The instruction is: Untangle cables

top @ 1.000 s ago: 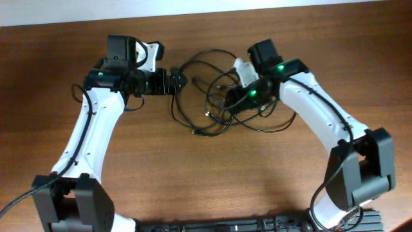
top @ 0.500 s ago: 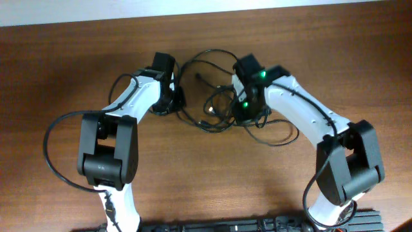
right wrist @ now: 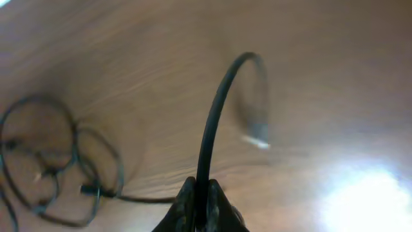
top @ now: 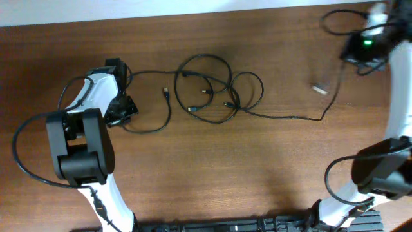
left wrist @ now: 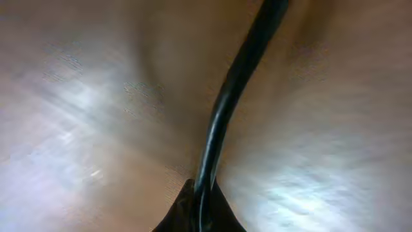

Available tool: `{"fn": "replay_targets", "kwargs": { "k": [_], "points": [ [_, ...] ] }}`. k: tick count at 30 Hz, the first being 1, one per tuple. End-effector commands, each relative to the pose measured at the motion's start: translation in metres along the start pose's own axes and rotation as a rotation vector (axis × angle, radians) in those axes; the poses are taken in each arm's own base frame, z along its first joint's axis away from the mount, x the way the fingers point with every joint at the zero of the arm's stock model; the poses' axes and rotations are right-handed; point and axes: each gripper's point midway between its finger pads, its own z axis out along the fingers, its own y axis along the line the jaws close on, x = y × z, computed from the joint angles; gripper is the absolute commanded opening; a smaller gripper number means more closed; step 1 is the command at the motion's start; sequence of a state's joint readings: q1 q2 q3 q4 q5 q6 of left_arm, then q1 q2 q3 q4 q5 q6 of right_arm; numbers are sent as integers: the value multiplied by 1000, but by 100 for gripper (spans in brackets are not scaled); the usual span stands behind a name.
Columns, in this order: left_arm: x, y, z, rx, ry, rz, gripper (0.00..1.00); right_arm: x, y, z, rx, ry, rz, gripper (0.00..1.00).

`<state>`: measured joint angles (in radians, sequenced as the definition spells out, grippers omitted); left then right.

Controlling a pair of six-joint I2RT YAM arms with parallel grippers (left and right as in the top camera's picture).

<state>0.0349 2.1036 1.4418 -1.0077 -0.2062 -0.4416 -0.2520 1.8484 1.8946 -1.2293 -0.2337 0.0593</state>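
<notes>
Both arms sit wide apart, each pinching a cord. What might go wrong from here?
1. The loops mid-table look interlaced; if the left gripper and right gripper spread farther, they may cinch into a knot.
2. Each gripper pinches its cable at the very fingertips, so the thin cord may slip free.
3. The right gripper sits near the overhead view's edge, so it likely has little reach left.

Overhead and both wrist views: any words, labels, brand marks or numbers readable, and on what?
No readable text in any view.
Cables and wooden table: no print visible.
Right arm: only a green light, no legible label.
Wrist views: blurred, nothing to read.
</notes>
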Motion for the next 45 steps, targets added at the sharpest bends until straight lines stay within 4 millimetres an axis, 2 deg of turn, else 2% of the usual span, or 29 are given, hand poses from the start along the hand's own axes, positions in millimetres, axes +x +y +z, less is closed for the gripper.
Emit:
{"fn": "replay_targets", "kwargs": {
  "k": [1, 5, 6, 7, 8, 9, 11, 12, 13, 14, 15, 16, 17, 19, 21, 23, 25, 26, 27, 28, 30, 33, 35, 37, 38, 39, 43, 44, 45],
  "points": [
    [23, -42, 27, 131, 101, 24, 8, 50, 48, 38, 14, 154, -240, 4],
    [23, -50, 26, 137, 85, 40, 13, 132, 58, 114, 56, 321, -355, 5],
    [23, -50, 26, 137, 85, 42, 13, 157, 56, 129, 54, 363, -372, 11],
    [23, -51, 26, 137, 84, 43, 13, 181, 59, 146, 48, 384, -408, 19],
    [23, -51, 26, 137, 83, 43, 13, 188, 66, 162, 33, 348, -443, 34],
    [23, -51, 26, 137, 84, 43, 13, 191, 73, 176, 22, 295, -480, 63],
    [23, -51, 26, 137, 84, 43, 14, 194, 74, 186, 15, 256, -502, 80],
    [23, -51, 26, 137, 83, 43, 17, 195, 71, 190, 27, 241, -512, 81],
    [23, -51, 26, 138, 83, 43, 20, 193, 65, 193, 59, 224, -517, 80],
    [23, -51, 26, 138, 82, 44, 23, 193, 64, 193, 62, 225, -533, 68],
    [23, -52, 26, 139, 80, 44, 26, 201, 60, 193, 66, 252, -557, 10],
    [23, -52, 26, 139, 80, 44, 31, 206, 57, 193, 68, 266, -556, 4],
    [22, -52, 26, 140, 77, 44, 33, 208, 50, 193, 104, 272, -559, 4],
    [22, -52, 26, 140, 77, 45, 38, 175, 19, 181, 263, 224, -414, 4],
    [22, -52, 26, 140, 77, 44, 42, 138, 7, 151, 289, 209, -311, 4],
    [22, -52, 26, 140, 76, 45, 44, 100, 6, 105, 278, 190, -242, 4],
    [22, -53, 26, 141, 76, 45, 46, 80, 19, 64, 255, 180, -317, 4],
    [20, -53, 26, 145, 68, 43, 49, 58, 21, 34, 310, 96, -253, 4],
    [20, -54, 26, 146, 66, 43, 50, 37, 3, 18, 448, -3, -157, 4],
    [20, -54, 26, 146, 66, 43, 52, 23, -5, 12, 513, -70, -122, 4],
    [19, -54, 26, 147, 63, 42, 53, 4, 2, 13, 490, -151, -128, 4],
    [19, -54, 26, 147, 63, 43, 54, -24, 19, -7, 413, -295, -114, 4],
    [18, -55, 26, 149, 60, 42, 55, -18, 86, -20, 72, -297, -432, 4],
    [16, -56, 26, 153, 53, 41, 57, 8, 152, -45, -311, -313, -660, 4],
    [17, -60, 25, 177, 58, 41, 69, 25, 178, -53, -500, -296, -708, 4],
    [19, -70, 23, 233, 74, 41, 98, 34, 187, -43, -564, -253, -707, 4],
    [30, -124, -6, 579, 149, 144, 99, 55, 189, 11, -568, -101, -683, 4],
    [27, -144, -33, 724, 142, 207, 99, 56, 187, 24, -569, -73, -672, 4],
    [23, -155, -47, 785, 128, 242, 99, 53, 188, 34, -576, -73, -672, 4]
  ]
}}
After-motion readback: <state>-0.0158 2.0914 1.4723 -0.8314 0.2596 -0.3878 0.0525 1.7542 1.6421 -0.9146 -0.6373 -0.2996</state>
